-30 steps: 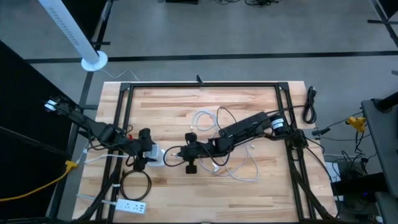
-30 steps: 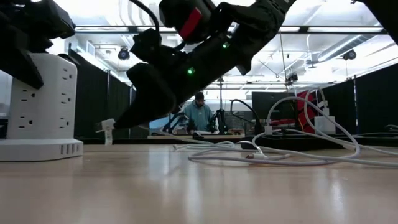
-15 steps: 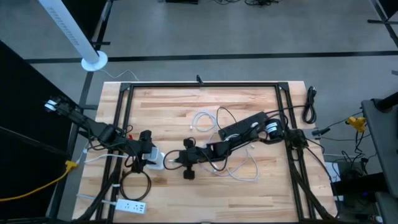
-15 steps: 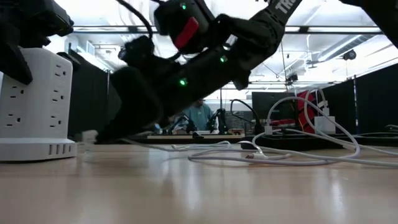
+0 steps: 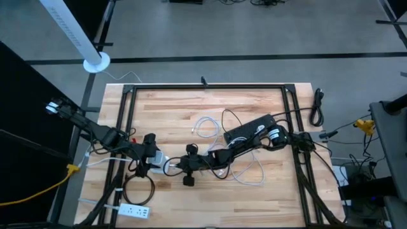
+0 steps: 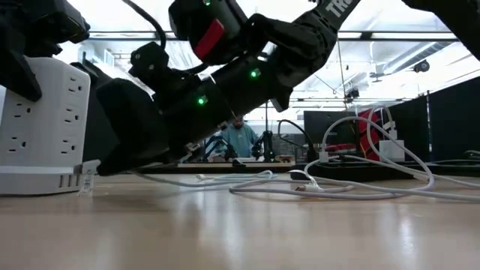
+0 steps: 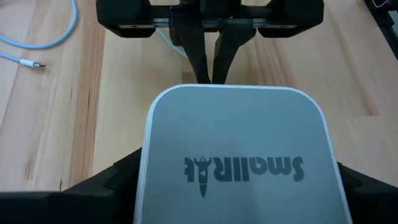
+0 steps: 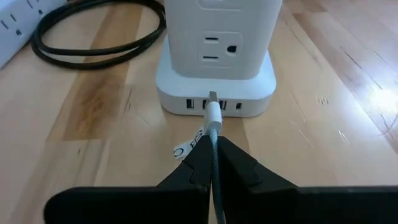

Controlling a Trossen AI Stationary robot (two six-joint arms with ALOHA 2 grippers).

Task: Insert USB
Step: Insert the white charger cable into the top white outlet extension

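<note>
Now my right gripper (image 8: 211, 163), clamped on the USB plug (image 8: 213, 116), points it lengthwise at the power tower's (image 8: 217, 46) base ports (left gripper (image 7: 236, 205) braces the tower, fingers spread around it).

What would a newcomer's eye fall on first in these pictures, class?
First, the white power tower standing at the table's left side, gripped on both sides by the left gripper. Next, the right gripper, shut on a white USB plug whose metal tip is right at the row of ports in the tower's base. Behind it, loose white cables sprawl over the middle of the wooden table.
</note>
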